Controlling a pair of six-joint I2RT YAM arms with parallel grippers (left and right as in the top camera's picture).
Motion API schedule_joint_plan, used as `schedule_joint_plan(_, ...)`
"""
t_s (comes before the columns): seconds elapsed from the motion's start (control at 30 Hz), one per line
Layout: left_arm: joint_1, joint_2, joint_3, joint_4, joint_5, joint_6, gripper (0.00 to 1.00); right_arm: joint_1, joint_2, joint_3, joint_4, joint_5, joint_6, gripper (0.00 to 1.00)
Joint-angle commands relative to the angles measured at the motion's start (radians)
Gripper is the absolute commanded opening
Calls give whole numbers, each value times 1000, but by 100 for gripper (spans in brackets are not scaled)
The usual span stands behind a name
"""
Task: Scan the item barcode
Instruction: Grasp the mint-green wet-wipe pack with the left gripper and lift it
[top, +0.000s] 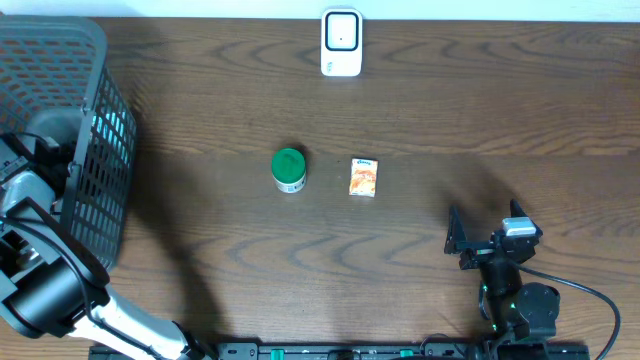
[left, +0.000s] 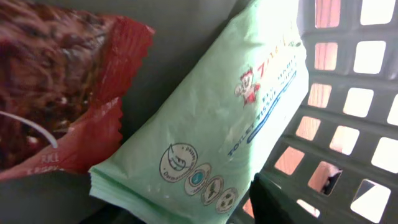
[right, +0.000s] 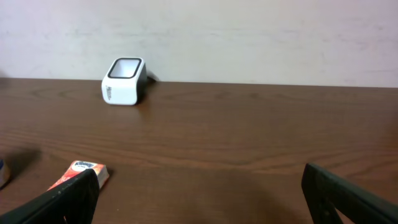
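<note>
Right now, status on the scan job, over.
Left gripper in basket at green toilet tissue pack, grip unclear. Right gripper open, empty. Red snack bag beside pack. Scanner upright across table.

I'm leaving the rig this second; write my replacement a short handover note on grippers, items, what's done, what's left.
Left gripper: down inside the basket over a green tissue pack beside a red snack bag; grip unclear.
Right gripper: open, empty, raised over the table.
Scanner stands at the table's far edge; green-lidded jar and orange box lie mid-table.
Done: nothing at the scanner.
Left: lift an item, show its barcode to the scanner.
</note>
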Motion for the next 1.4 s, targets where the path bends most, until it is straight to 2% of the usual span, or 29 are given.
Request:
schedule_joint_plan(0.0,-19,124,-96,-50,-84,5,50,2,-5,-3,-1,2,14,99)
schedule_joint_plan(0.07,-19,124,-95,-38,-84,4,46,2,-5,-3,-1,2,14,99)
schedule_joint_plan(0.27,-18,115,-87,-14,-84,0,12,2,-5,-3,-1,2,14,99)
schedule_joint_plan(0.37,-18,93,-71,-15,-81,0,7,2,-5,-3,-1,2,14,99)
schedule_joint_plan(0.53,-14,-19,-49,-15,-12,0,7,2,-5,-3,-1,2,14,99)
schedule_joint_plan(0.73,-14,-283,-47,-23,-18,-11,7,2,-5,-3,-1,2,14,99)
schedule_joint_plan(1.0,-14,-609,-47,-70,-142,-19,7,2,-5,-3,-1,2,14,99)
schedule_joint_plan(1.37,-14,-813,-47,-74,-160,-42,7,2,-5,-3,-1,2,14,99)
